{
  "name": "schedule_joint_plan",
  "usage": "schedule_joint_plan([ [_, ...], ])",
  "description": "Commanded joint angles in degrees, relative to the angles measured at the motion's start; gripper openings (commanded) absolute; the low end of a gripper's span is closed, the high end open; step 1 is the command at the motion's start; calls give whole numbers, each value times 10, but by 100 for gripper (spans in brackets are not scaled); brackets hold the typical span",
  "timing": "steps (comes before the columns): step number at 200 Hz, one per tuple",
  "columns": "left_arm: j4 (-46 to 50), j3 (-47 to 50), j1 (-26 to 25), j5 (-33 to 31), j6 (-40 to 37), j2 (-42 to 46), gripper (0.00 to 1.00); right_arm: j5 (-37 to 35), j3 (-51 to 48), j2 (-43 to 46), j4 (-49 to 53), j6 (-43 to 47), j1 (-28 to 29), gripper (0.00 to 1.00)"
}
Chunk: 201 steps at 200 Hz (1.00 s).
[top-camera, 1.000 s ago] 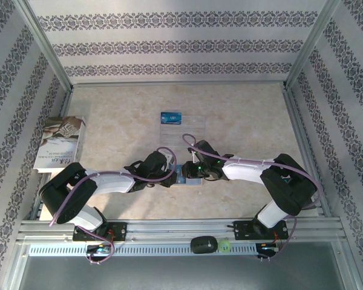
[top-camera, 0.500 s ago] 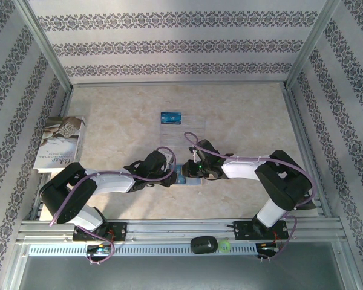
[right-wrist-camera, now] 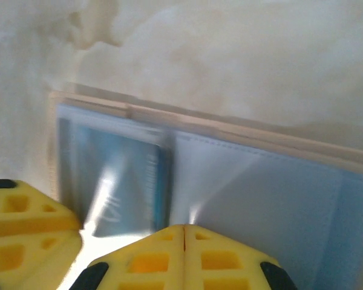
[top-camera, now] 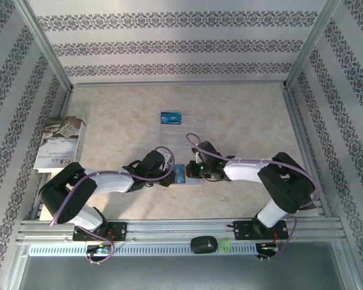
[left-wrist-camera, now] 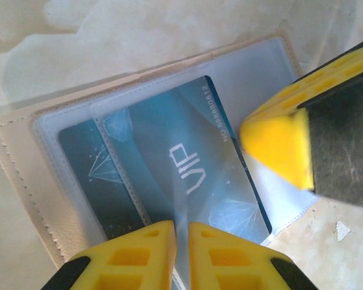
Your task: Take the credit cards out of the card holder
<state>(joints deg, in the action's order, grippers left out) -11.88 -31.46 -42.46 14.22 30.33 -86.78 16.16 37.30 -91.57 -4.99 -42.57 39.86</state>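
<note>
Left claw (left-wrist-camera: 181,234) just over open card holder (left-wrist-camera: 15,169), blue card (left-wrist-camera: 187,175) long axis diagonal

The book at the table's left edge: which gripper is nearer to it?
Left. The left gripper is at the wallet, right of the book; the right gripper is just beyond, farther right.

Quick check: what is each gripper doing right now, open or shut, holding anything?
Left gripper: nearly shut, holding nothing, just over the clear sleeve edge of the card holder.
Right gripper: shut; whether it pinches anything cannot be told.
</note>
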Motion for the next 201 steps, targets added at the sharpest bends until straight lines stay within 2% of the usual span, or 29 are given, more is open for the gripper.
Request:
schedule_joint_plan([
  [1, 55, 25, 15, -20, 3, 2, 17, -74, -17, 26, 58, 4, -6, 0],
  [19, 55, 25, 16, -20, 3, 5, 17, -83, -13, 37, 73, 10, -6, 0],
  [34, 52, 24, 16, -16, 2, 9, 18, -61, -11, 46, 61, 20, -5, 0],
  [46, 52, 23, 17, -17, 1, 19, 19, -30, -10, 53, 37, 31, -3, 11],
  [60, 52, 20, 16, -18, 0, 37, 20, -8, -2, 60, 29, 42, 1, 20],
  [89, 60, 9, 16, -20, -10, 80, 23, 17, 10, 55, 14, 43, 7, 24],
  [114, 47, 1, 16, -21, -20, 77, 23, 45, 15, 26, -16, 22, 8, 25],
  [172, 23, -12, 16, -19, -21, -7, 15, 66, 23, -6, -29, 13, 10, 25],
  [201, 22, -2, 18, -24, -15, -16, 12, 78, 21, -16, -43, 3, 4, 23],
])
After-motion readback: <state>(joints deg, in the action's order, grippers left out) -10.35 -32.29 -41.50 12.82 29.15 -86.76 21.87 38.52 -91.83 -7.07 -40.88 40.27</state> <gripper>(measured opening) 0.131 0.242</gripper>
